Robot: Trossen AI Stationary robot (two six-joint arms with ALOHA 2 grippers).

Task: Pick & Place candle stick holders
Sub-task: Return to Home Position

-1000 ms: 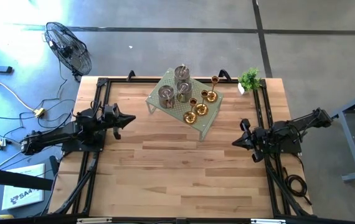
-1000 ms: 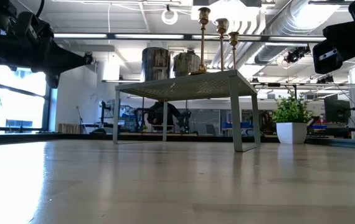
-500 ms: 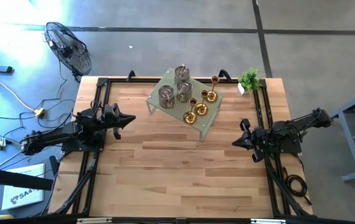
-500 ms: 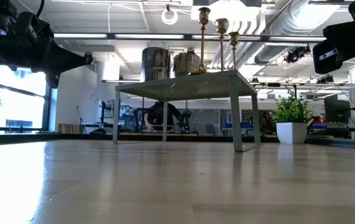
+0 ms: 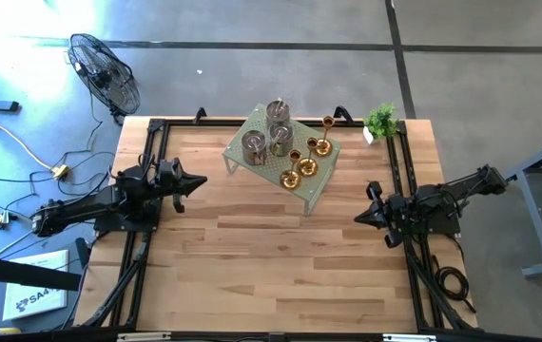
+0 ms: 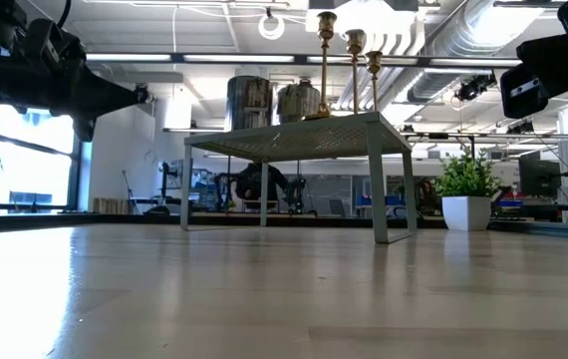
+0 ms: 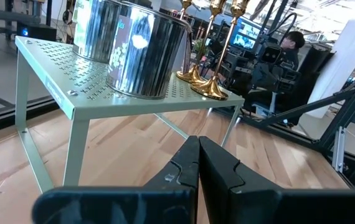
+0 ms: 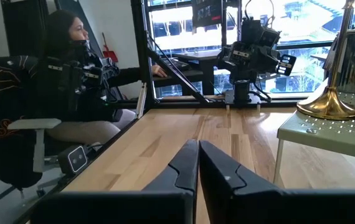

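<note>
Three gold candle stick holders [image 5: 301, 163] with round bases and thin stems stand on the right part of a pale green perforated rack [image 5: 252, 125] at the table's far middle. Three grey-silver cups [image 5: 255, 145] stand on the rack's left part. In the left wrist view the cups [image 7: 141, 56] and gold holders [image 7: 210, 87] show on the rack. My left gripper [image 5: 201, 180] is shut and empty at the table's left side. My right gripper [image 5: 358, 218] is shut and empty at the right side.
A small green potted plant [image 5: 381, 121] stands at the far right corner. The rack stands on thin legs [image 6: 379, 189] above the table. Bare wood [image 5: 271, 256] lies between and in front of the arms. A seated person [image 8: 71, 81] shows beyond the table's near edge.
</note>
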